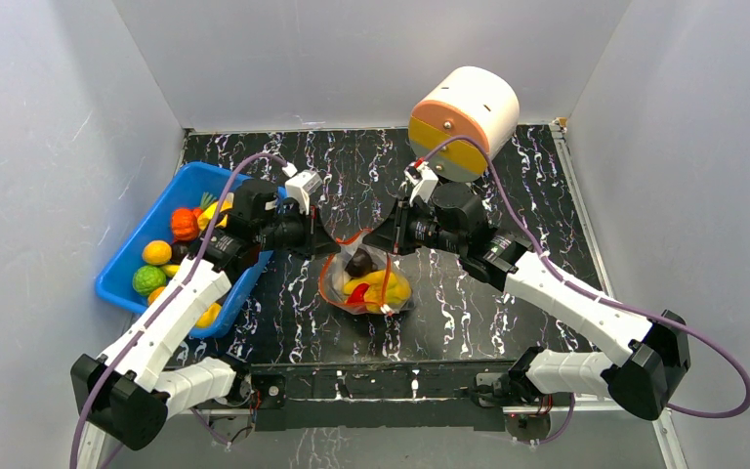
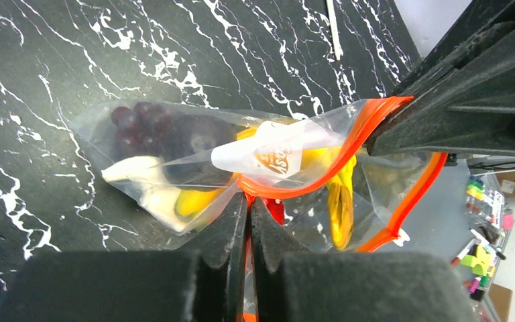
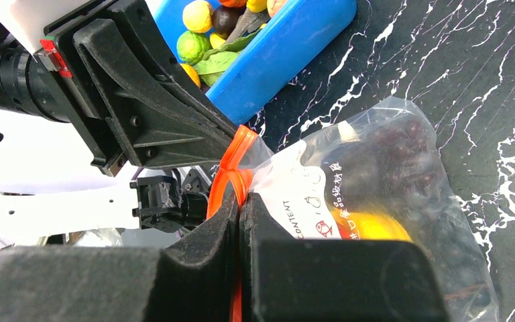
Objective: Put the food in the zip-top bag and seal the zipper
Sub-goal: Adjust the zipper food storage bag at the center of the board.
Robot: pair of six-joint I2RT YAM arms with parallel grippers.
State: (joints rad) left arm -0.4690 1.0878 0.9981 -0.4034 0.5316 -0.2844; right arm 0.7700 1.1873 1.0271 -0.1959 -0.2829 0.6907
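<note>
- The table (image 1: 508, 322) is offering bare dark surface in front of and behind the bag. White walls are closing it in on the left, back and right, so sideways sweeps are looking limited.
- The blue bin (image 1: 122, 283) is sitting at the left edge, right under the left arm. Loose food (image 1: 156, 252) is lying in it, so the loading is looking only partly done, if all of it is meant to go in.
- A cream and orange drum (image 1: 464, 122) is standing at the back right, just behind the right wrist and crowding any pull backward.
- The zip-top bag (image 1: 366, 283) is lying at mid-table between the two arms, its mouth raised toward the back. It is holding grapes (image 2: 154, 127), a banana (image 2: 340, 208) and a red piece.
- The left gripper (image 2: 248, 208) is pinching the strip with its jaws closed tight on it.
- The right gripper (image 3: 240, 201) is doing the same, closed on the strip just beside the left one.
- The zipper (image 2: 349, 144) is showing two orange runs bowing apart in the left wrist view. The seal is therefore looking unfinished, with pressing along the mouth left to do.
</note>
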